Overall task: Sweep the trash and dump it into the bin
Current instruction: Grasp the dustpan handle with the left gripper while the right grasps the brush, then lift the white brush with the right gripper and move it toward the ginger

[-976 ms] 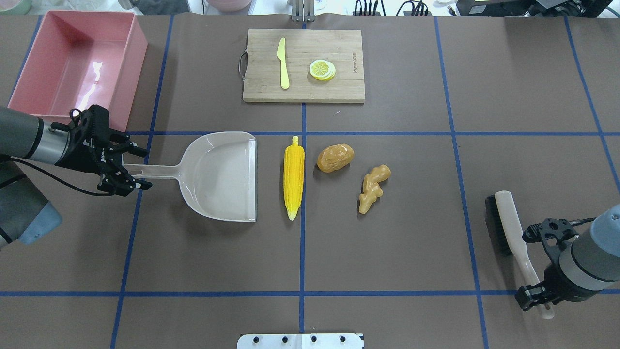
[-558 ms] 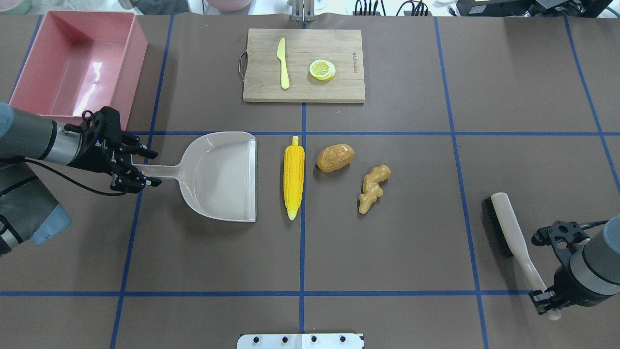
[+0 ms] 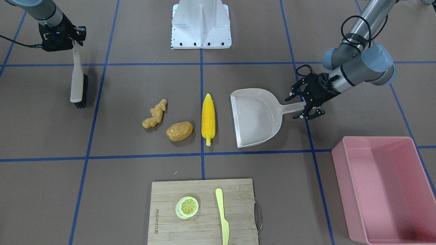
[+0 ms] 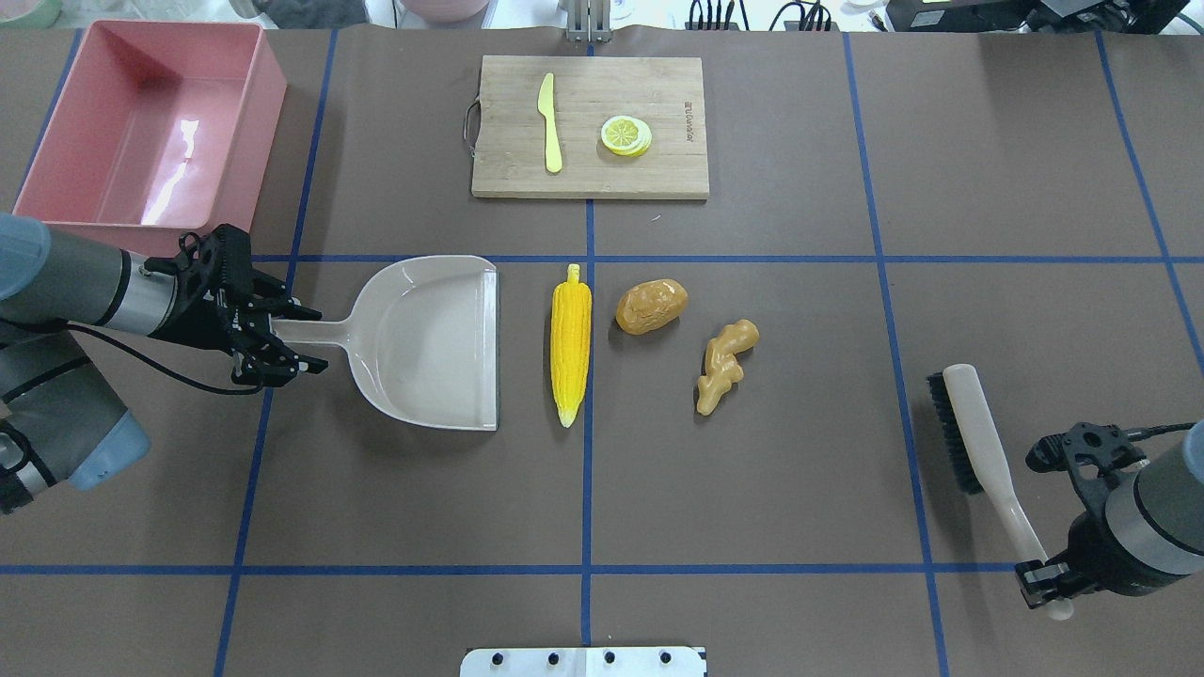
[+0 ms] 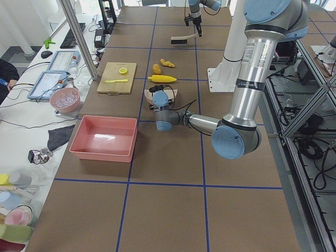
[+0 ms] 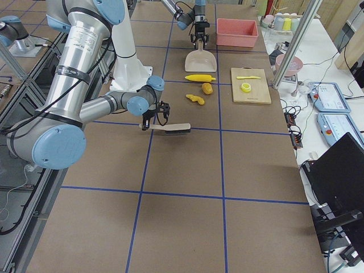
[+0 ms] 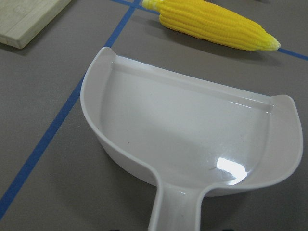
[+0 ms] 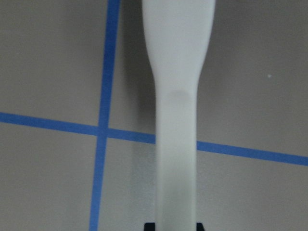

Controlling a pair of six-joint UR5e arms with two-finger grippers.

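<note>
Advanced toward the dustpan (image 4: 423, 348) since the earlier frame, the left claw (image 4: 301, 337) is held open astride its handle; the right claw (image 4: 1044, 578) is clamped on the brush (image 4: 978, 432). Just off the dustpan's mouth are laid the corn cob (image 4: 571, 343), potato (image 4: 651, 306) and ginger root (image 4: 726, 365).

Bright, even light falls from above in every view, and nothing is dim. Shadows are soft and short. In the overhead view a faint one hugs the left edge of the potato (image 4: 651, 306) and of the corn cob (image 4: 571, 343), and a wider one lies under the dustpan (image 4: 428, 343). White glare streaks the floor of the bin (image 4: 183, 141), and in the left wrist view a small hot spot sits on the dustpan's inner wall. The fixed views are sharp. In the right wrist view the brush (image 8: 177, 96) looms soft and out of focus, with a dark shadow along its left side. Both side views look wide-angle, with the table's (image 5: 173, 210) blue lines fanning outward.
</note>
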